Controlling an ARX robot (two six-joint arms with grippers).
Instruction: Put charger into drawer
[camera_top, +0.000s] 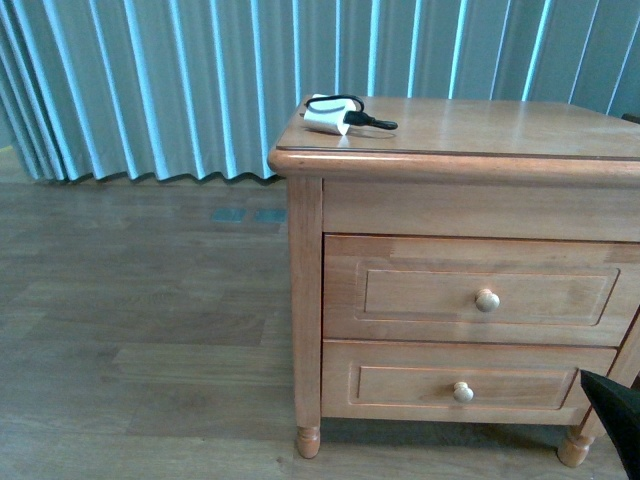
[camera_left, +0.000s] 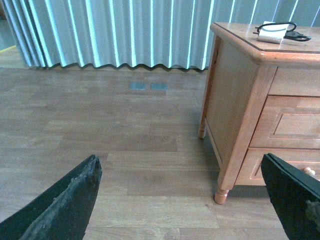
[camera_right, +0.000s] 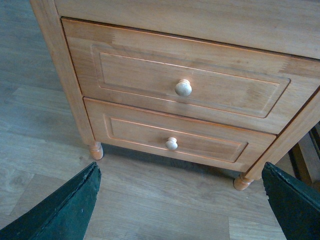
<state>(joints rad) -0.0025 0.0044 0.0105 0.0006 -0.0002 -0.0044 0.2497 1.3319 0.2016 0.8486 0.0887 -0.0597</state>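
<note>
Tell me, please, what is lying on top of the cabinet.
Only the charger, a white adapter with looped black cable, near the cabinet's left end. The top's right end runs out of frame, so anything there cannot be seen.

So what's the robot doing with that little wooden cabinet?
Nothing has been grabbed yet. The charger sits on top of the cabinet, near the left end, and nothing is touching it. It is meant to go into the taller top drawer, but that is shut, and so is the lower drawer. The left gripper and right gripper are both open and empty. The right one faces the drawer fronts.
</note>
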